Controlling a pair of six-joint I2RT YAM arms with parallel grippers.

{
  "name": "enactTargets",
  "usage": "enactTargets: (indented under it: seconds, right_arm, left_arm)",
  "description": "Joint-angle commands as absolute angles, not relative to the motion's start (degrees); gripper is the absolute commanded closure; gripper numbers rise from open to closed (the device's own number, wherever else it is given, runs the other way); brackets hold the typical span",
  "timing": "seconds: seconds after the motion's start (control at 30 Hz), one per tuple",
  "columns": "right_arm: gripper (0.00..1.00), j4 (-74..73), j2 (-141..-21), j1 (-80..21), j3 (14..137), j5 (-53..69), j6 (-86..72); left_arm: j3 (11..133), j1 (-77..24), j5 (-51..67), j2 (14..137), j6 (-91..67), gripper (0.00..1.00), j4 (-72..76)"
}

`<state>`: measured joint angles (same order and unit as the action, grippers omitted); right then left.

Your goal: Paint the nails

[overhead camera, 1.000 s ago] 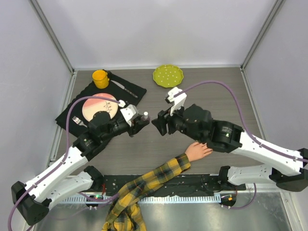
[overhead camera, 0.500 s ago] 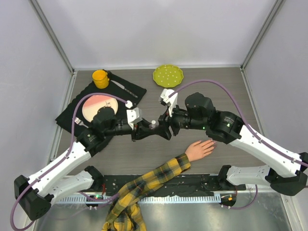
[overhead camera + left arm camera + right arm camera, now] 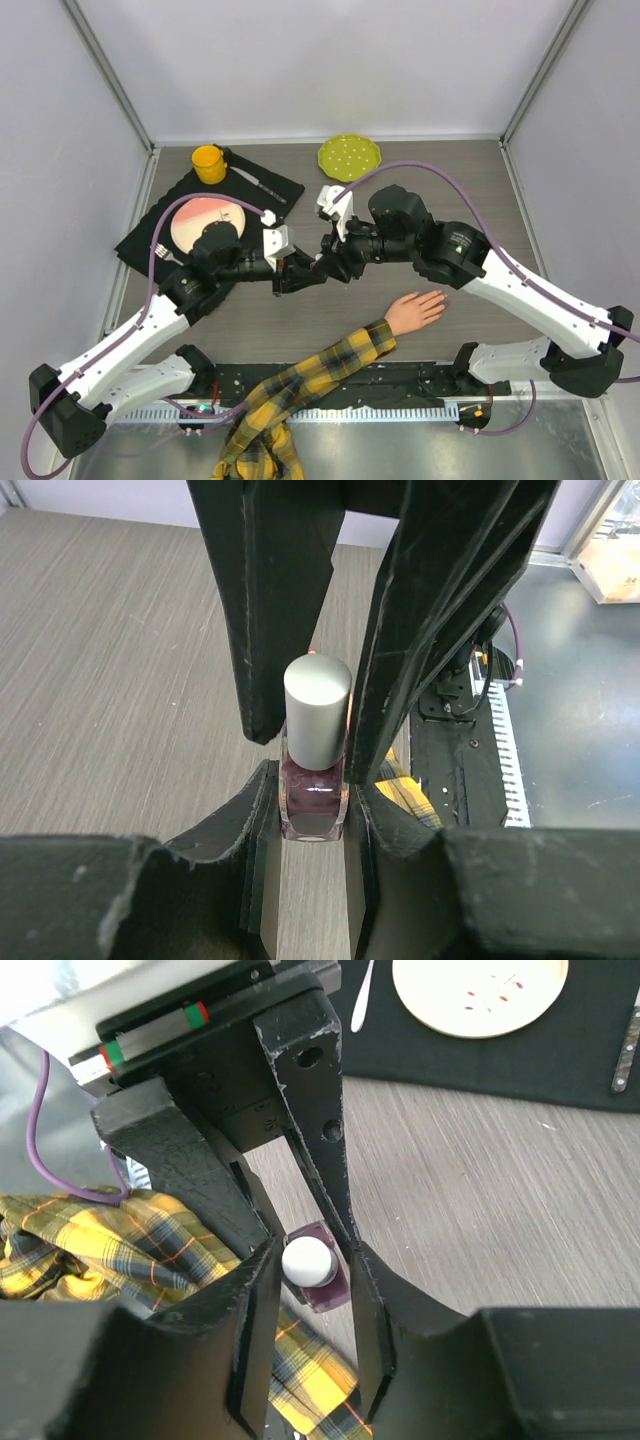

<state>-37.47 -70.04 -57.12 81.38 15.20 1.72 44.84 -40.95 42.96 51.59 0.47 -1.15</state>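
Observation:
My left gripper (image 3: 313,832) is shut on a small dark purple polish bottle (image 3: 313,802) with a silver cap, held upright above the table. My right gripper (image 3: 310,1268) is open, its fingers (image 3: 285,610) straddling the cap (image 3: 307,1259), one finger touching it and a small gap at the other. In the top view the two grippers meet at the table's middle, left gripper (image 3: 300,272) and right gripper (image 3: 328,262). The pale mannequin hand (image 3: 415,310) lies palm down at the near right, with its plaid sleeve (image 3: 330,368). Its nails are too small to make out.
A black mat (image 3: 150,232) at the left holds a pink plate (image 3: 205,218), a fork (image 3: 163,252) and a knife (image 3: 258,183). A yellow cup (image 3: 208,163) and a green plate (image 3: 349,157) stand at the back. Plaid cloth (image 3: 110,1245) lies below the grippers.
The left gripper carried the bottle right to the table's middle. The right gripper swung left and came round the bottle's cap. The mannequin hand has not moved.

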Motion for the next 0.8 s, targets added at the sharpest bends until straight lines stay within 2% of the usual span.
enactTargets:
  seconds: [0.0, 0.07, 0.1, 0.13, 0.17, 0.27, 0.37, 0.43, 0.47, 0.53, 0.6, 0.77]
  right_arm:
    - [0.69, -37.79, -70.49, -56.86, 84.46, 16.52, 3.78]
    - [0.79, -38.06, -70.58, -56.86, 84.55, 16.44, 3.69]
    - [0.9, -38.23, -70.84, -56.78, 84.64, 16.44, 3.69]
    - [0.97, -38.49, -71.01, -56.86, 84.64, 16.26, 3.52]
    - [0.99, -38.5, -71.28, -56.87, 84.55, 15.39, 3.08]
    - [0.99, -38.24, -72.33, -56.95, 83.94, 13.81, 2.11]
    - [0.99, -33.42, -73.04, -58.61, 81.4, 4.6, -4.81]
    - [0.99, -29.11, -73.91, -65.0, 79.81, -20.72, -13.3]
    - [0.99, -29.53, -77.31, -73.22, 80.67, -29.7, -16.84]
    - [0.99, -29.28, -80.84, -77.06, 82.52, -40.39, -24.92]
    - [0.99, -29.44, -84.18, -76.65, 83.05, -42.36, -25.93]
    - [0.99, -27.07, -82.62, -75.5, 83.41, -40.08, -25.32]
  left_arm:
    - [47.37, -40.78, 44.39, 51.15, 0.44, 1.0, 0.18]
    - [47.37, -40.78, 43.86, 51.07, 0.35, 1.0, 0.18]
    - [47.37, -40.78, 43.51, 51.06, 0.35, 1.0, 0.18]
    - [47.37, -40.78, 42.98, 51.06, 0.44, 1.0, 0.18]
    - [47.29, -40.78, 41.15, 50.98, 0.35, 1.0, 0.18]
    - [47.2, -40.87, 36.32, 50.98, 0.7, 1.0, 0.18]
    - [47.02, -40.78, 26.74, 50.98, 1.84, 1.0, 0.18]
    - [46.58, -40.87, 20.85, 51.06, 2.28, 1.0, 0.18]
    - [46.58, -40.87, 19.44, 51.06, 2.29, 1.0, 0.18]
    - [46.23, -40.87, 17.06, 50.8, 2.46, 1.0, 0.18]
    - [45.88, -40.87, 16.88, 50.01, 2.29, 1.0, 1.57]
    - [44.03, -40.78, 19.07, 47.9, 1.58, 1.0, 3.25]
